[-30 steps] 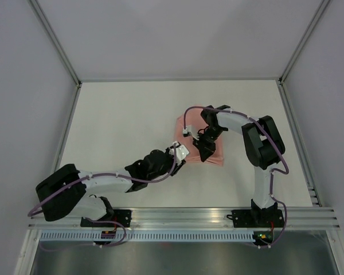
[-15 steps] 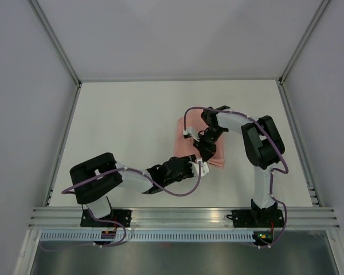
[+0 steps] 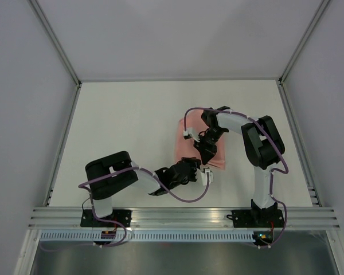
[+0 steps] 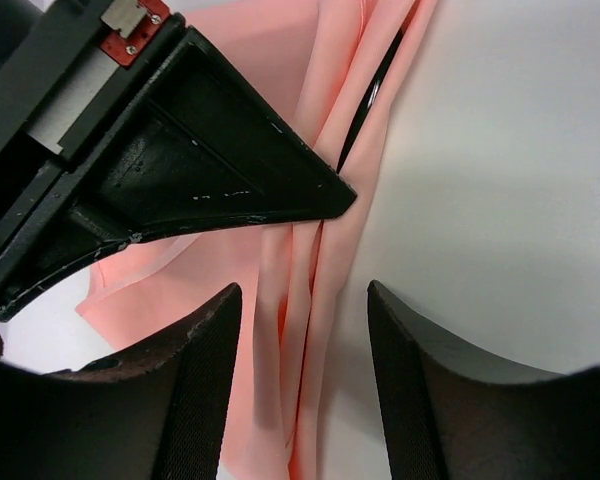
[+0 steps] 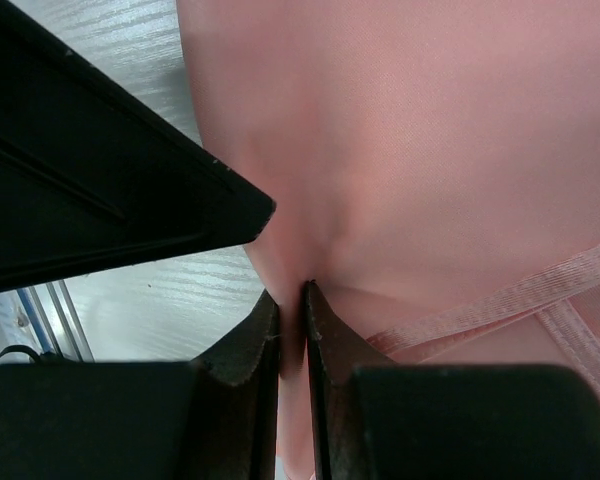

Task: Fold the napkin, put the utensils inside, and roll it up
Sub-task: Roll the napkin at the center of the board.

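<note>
The pale pink napkin [image 3: 182, 136] lies in a broad, mostly flat rectangle right of the table's middle. My right gripper [image 3: 206, 152] stands over its near part. In the right wrist view this gripper [image 5: 303, 296] is shut on a raised fold of the napkin [image 5: 430, 130]. My left gripper [image 3: 203, 172] sits at the napkin's near end. In the left wrist view it [image 4: 303, 292] is open, astride the napkin's long pleated edge [image 4: 305, 330] without closing on it. A thin dark glossy strip [image 4: 376, 88] shows inside a fold; I cannot tell whether it is the utensils.
The right gripper's black body [image 4: 180, 150] fills the upper left of the left wrist view, close above my left fingers. A black wedge [image 5: 100, 170] crowds the right wrist view's upper left. White table [image 3: 120, 126] stretches left of the napkin, with metal rails [image 3: 183, 215] at the near edge.
The left arm has swung right, bringing its gripper to the napkin's near end below the right gripper, and its jaws have opened wider. The right gripper has stayed put, still pinching the napkin.
</note>
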